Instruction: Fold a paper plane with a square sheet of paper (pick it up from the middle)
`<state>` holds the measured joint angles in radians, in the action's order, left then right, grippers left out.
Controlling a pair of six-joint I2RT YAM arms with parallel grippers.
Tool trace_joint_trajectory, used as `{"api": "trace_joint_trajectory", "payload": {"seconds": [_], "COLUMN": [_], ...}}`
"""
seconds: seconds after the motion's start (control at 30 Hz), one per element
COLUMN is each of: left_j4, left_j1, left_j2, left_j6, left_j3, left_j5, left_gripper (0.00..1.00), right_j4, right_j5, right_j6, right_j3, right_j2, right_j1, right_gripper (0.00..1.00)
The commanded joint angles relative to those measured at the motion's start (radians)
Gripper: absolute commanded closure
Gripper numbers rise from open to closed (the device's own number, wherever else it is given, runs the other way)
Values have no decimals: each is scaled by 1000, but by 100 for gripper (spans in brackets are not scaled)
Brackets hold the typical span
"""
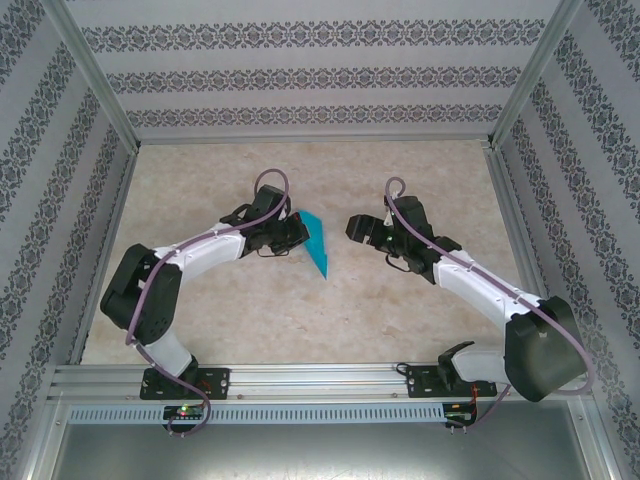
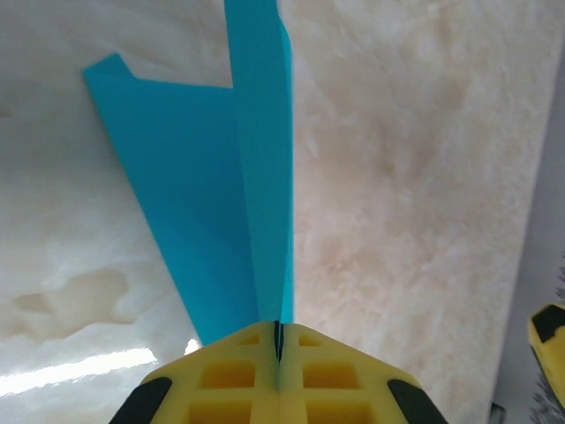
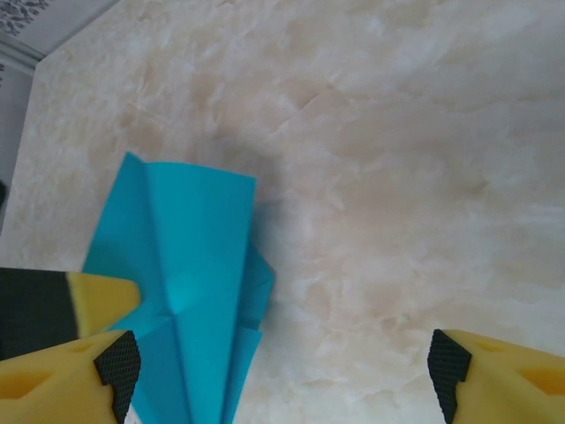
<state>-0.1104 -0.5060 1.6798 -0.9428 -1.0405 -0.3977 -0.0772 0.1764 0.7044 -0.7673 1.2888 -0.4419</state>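
Observation:
The teal-blue sheet of paper is folded into a narrow, pointed paper plane (image 1: pixel 318 244) with layered creases, and it is held up above mid-table. My left gripper (image 1: pixel 294 236) is shut on its edge. In the left wrist view the yellow jaws (image 2: pixel 279 340) are pressed together on a raised fold of the plane (image 2: pixel 212 194), and one wing spreads flat to the left. My right gripper (image 1: pixel 356 228) stands just right of the plane, open wide. In the right wrist view, the plane (image 3: pixel 185 265) lies by the right gripper's left fingertip (image 3: pixel 119 364), and bare table fills the gap (image 3: pixel 282 371).
The marble-patterned tabletop (image 1: pixel 420 300) is enclosed by patterned walls and aluminium posts (image 1: pixel 100 90). A metal rail (image 1: pixel 320 378) runs along the near edge and carries both arm bases. A yellow finger of the left gripper (image 3: pixel 97 300) shows at the left in the right wrist view.

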Motion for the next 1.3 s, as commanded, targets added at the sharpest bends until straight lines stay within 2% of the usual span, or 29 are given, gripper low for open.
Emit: {"api": "trace_joint_trajectory", "payload": {"seconds": [0.0, 0.07, 0.2, 0.37, 0.53, 0.73, 0.97, 1.07, 1.27], "left_j4": [221, 297, 345, 290, 275, 209, 145, 155, 159], "left_j1": [9, 8, 22, 38, 55, 80, 82, 85, 84], "left_j2": [33, 34, -21, -109, -107, -126, -124, -114, -103], "left_j6": [3, -15, -27, 15, -9, -4, 5, 8, 12], "left_j3": [36, 74, 162, 230, 302, 342, 339, 336, 328], "left_j5": [-150, -164, -91, -5, 39, 102, 144, 127, 109], "left_gripper": [100, 100, 100, 100, 100, 100, 100, 100, 100], "right_j4": [12, 2, -10, -21, -39, -61, -128, -158, -191], "right_j5": [49, 54, 55, 42, 40, 59, 94, 88, 75], "right_j6": [14, 12, 3, -5, -12, -29, -86, -95, -97], "right_j3": [20, 10, -22, -78, -127, -195, -321, -367, -419], "right_j2": [-9, 12, 72, 138, 210, 302, 410, 451, 507], "right_j1": [-27, -44, -91, -130, -166, -211, -275, -302, -323], "right_gripper": [17, 20, 24, 25, 28, 35, 52, 58, 62]}}
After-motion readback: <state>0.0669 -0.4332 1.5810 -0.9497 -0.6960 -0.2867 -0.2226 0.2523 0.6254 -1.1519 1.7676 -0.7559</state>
